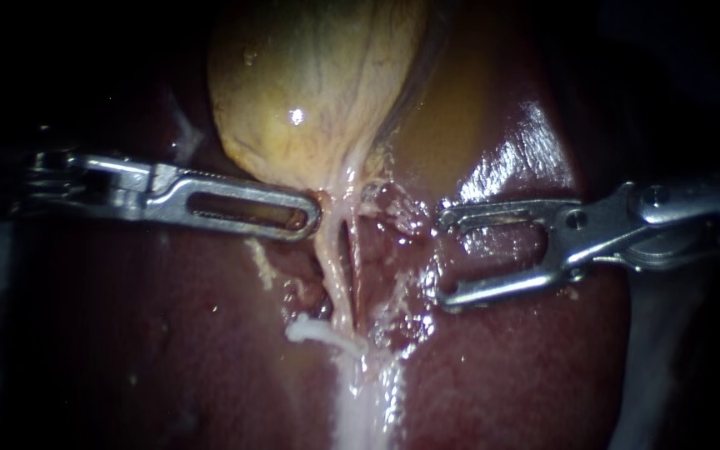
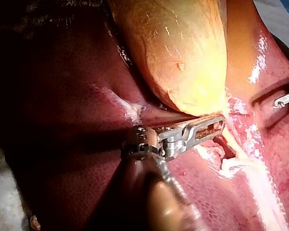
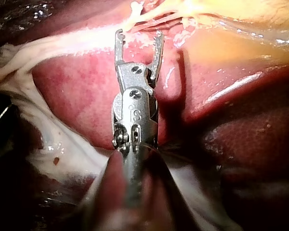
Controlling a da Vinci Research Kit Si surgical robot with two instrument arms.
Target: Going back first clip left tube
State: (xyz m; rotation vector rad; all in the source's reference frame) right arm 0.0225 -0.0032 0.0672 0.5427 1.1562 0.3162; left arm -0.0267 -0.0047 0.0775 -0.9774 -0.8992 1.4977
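Yellow gallbladder (image 1: 310, 83); pale tube (image 1: 332, 271)

Bright centre, dark edges
Light pools on the gallbladder (image 1: 310, 83); wet glare streaks the liver (image 1: 535, 167); corners sink into black shadow.

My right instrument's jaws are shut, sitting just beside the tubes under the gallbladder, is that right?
Not quite: the right instrument's jaws are open, with a clear gap between them and nothing gripped, as the endoscope view shows. It does sit beside the tubes under the gallbladder.
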